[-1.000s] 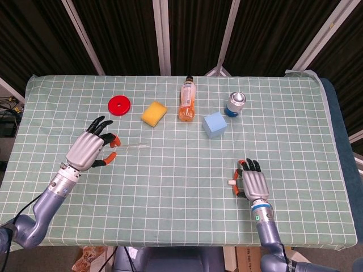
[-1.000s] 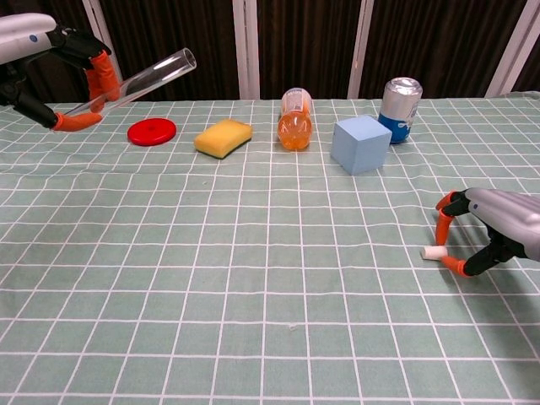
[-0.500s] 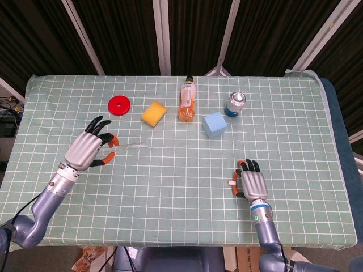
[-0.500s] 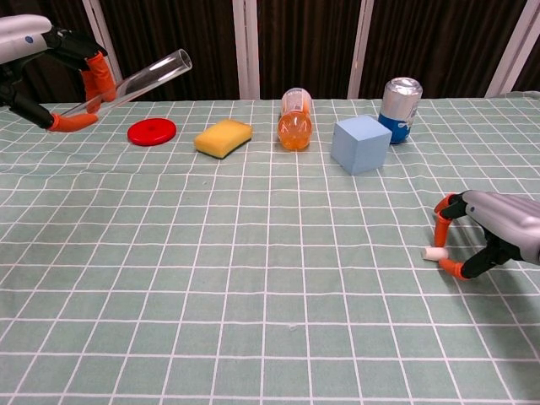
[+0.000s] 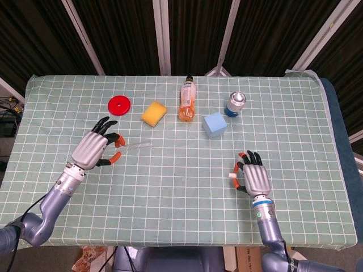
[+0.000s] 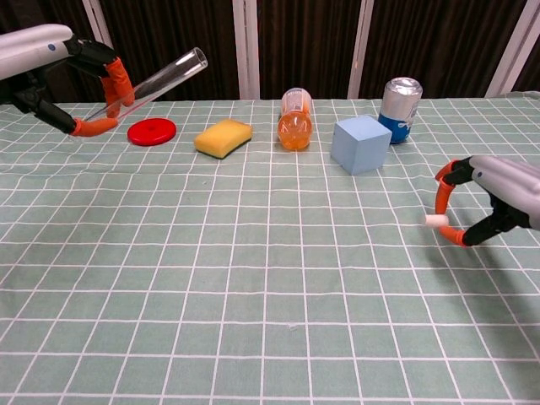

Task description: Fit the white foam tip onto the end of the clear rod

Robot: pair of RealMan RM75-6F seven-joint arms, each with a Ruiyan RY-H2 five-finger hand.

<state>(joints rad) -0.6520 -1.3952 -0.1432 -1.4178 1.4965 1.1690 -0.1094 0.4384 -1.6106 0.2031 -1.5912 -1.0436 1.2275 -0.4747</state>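
The right hand pinches the light, squashy white foam tip at 4 o'clock; the left hand clamps the stiff, slippery clear rod at 9, best gripped near its base

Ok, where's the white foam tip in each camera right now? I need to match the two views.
Head view: white foam tip lower right, pinched at the right hand, toward the table's near edge.
Chest view: the tip at right, held between the right hand's orange fingertips, above the cloth.
Shared landmark: the blue cube, beyond and left of the tip.
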